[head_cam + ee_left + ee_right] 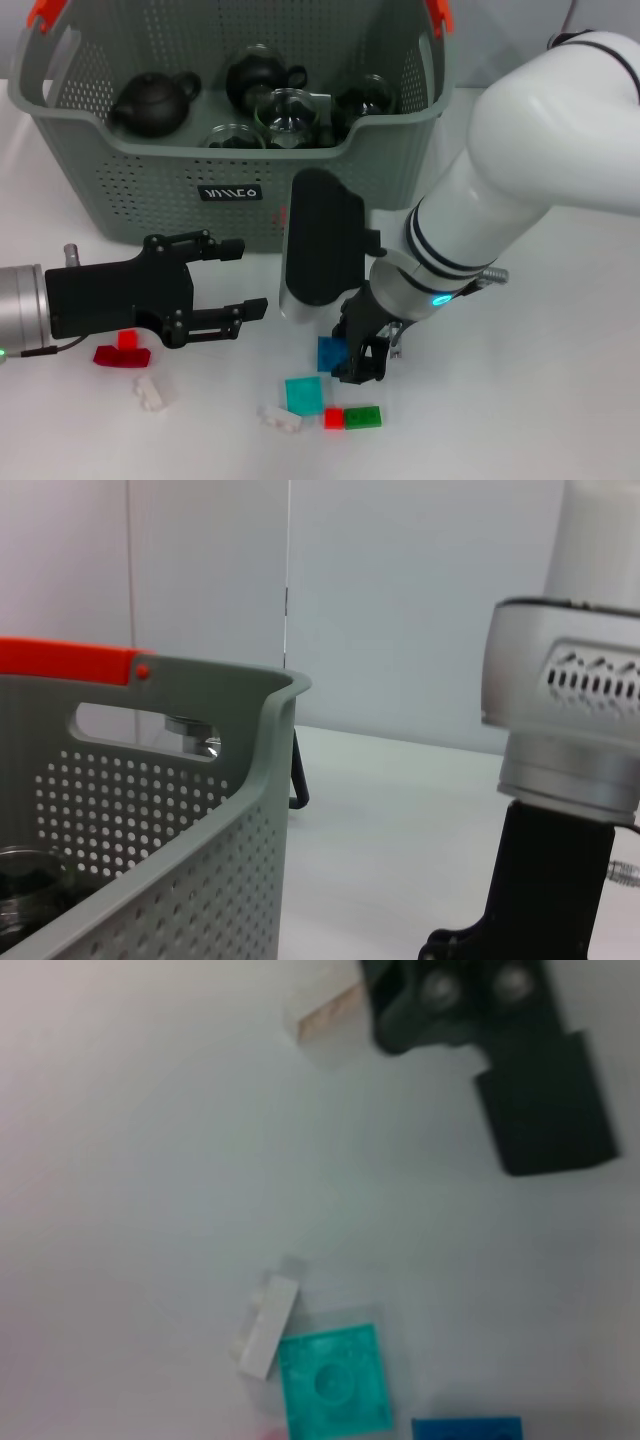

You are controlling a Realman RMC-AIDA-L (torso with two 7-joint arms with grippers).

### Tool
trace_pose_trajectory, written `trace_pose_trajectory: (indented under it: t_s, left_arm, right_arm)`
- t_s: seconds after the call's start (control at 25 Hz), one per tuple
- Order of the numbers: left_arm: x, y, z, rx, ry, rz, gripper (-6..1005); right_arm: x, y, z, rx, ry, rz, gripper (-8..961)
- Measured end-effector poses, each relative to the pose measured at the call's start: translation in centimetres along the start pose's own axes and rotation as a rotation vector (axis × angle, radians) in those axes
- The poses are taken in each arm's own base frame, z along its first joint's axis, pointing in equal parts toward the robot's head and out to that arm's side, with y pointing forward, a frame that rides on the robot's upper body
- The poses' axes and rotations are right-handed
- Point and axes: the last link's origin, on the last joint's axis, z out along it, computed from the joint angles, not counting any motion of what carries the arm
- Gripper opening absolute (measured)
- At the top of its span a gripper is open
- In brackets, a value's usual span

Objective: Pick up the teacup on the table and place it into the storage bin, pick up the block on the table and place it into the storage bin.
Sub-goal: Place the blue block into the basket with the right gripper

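Storage bin (330, 190): we log a grey perforated basket with orange-red handle tabs and a black label, standing at the far side of the white table (560, 380). Inside we count two dark teapots (152, 103) and several glass teacups (288, 115). In the left wrist view, the bin's wall (200, 880) and one orange tab fill the near side.

Left hand (232, 278): black, lying level above the table just in front of the bin's labelled wall, fingers spread wide and holding nothing. It points toward the right arm.

Right hand (362, 355): lowered to the table in front of the bin, beside the bin's near right corner. Its dark fingers stand right at the blue block (329, 353); we cannot tell whether they are spread or closed on it.

Blocks, near group: the blue block; a teal square block (303, 394) just in front of it; a small white block (279, 417) beside the teal one; a red block (334, 418) touching a green block (363, 417), both just nearer the robot than the right hand. In the right wrist view we see the teal block (333, 1383), the white block (267, 1325) touching its corner, and an edge of the blue block (466, 1428).

Blocks, left group: a red block (122, 351) below the left hand, and a white block (150, 392) near it, both well apart from the right hand.
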Motion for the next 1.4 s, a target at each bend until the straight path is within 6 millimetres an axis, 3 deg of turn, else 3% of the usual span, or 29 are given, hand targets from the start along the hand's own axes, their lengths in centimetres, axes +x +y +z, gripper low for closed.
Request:
trace_pose_trajectory:
  t_s: [0.16, 0.4, 0.68, 0.92, 1.12, 1.24, 1.4]
  left_arm:
    - [0.0, 0.0, -0.3, 0.008, 0.007, -0.004, 753]
    - [-0.1, 0.0, -0.5, 0.017, 0.011, -0.002, 753]
    - [-0.1, 0.0, -0.6, 0.017, 0.004, 0.002, 753]
    - [0.0, -0.2, -0.6, 0.017, 0.005, 0.009, 753]
    - [0.1, -0.3, -0.6, 0.018, 0.008, 0.013, 753]
    - [0.2, -0.3, -0.6, 0.016, 0.01, 0.015, 752]
    - [0.2, -0.2, -0.5, 0.014, 0.012, 0.014, 752]
  right_arm:
    - [0.3, -0.3, -1.1, -0.004, -0.019, 0.034, 428]
    - [1.1, -0.8, -4.5, 0.024, -0.083, 0.087, 433]
    - [1.3, -0.4, -9.7, 0.063, -0.193, 0.115, 439]
    - [-0.6, -0.6, -15.6, 0.163, -0.318, 0.075, 444]
    - [-2.4, -2.9, -18.8, 0.284, -0.418, 0.063, 448]
    - [-3.1, -4.6, -19.6, 0.357, -0.456, 0.069, 450]
    - [-3.6, -7.5, -19.1, 0.422, -0.463, 0.113, 454]
